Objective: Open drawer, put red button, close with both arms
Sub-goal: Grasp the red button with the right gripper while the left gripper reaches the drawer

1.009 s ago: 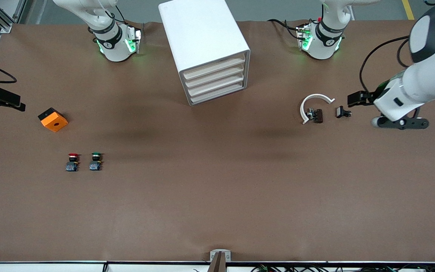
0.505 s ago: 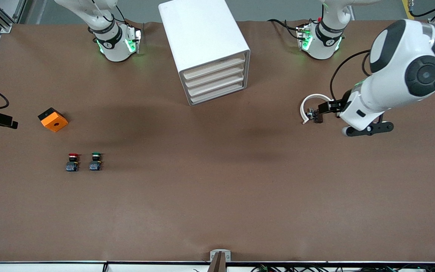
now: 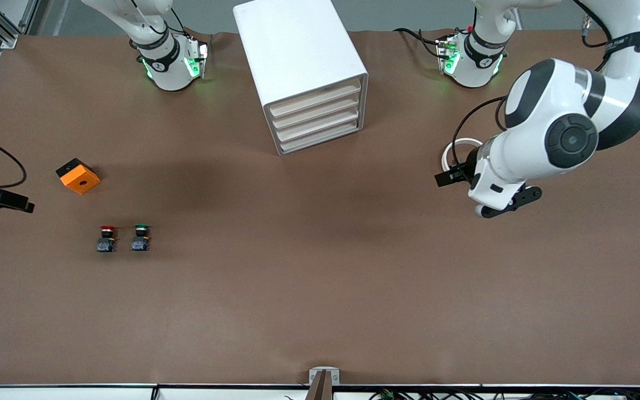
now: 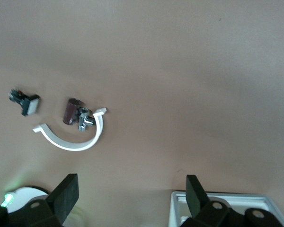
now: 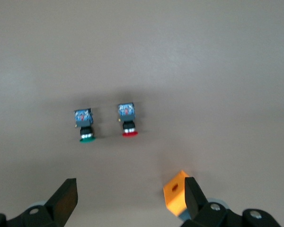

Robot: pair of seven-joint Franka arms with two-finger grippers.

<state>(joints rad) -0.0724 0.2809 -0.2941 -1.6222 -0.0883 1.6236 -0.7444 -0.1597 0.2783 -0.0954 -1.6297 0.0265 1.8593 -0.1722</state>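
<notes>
Item: red button (image 3: 108, 238), lying beside its green twin (image 3: 141, 238), nearest your right gripper (image 5: 128, 198), fingers apart; left gripper (image 4: 130, 196) likewise spread, well apart.

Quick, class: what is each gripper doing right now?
Left gripper: open, holding nothing, over the white curved piece.
Right gripper: open, holding nothing.

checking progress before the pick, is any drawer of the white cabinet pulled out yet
No, all four drawers of the white cabinet sit flush in its front.
</notes>
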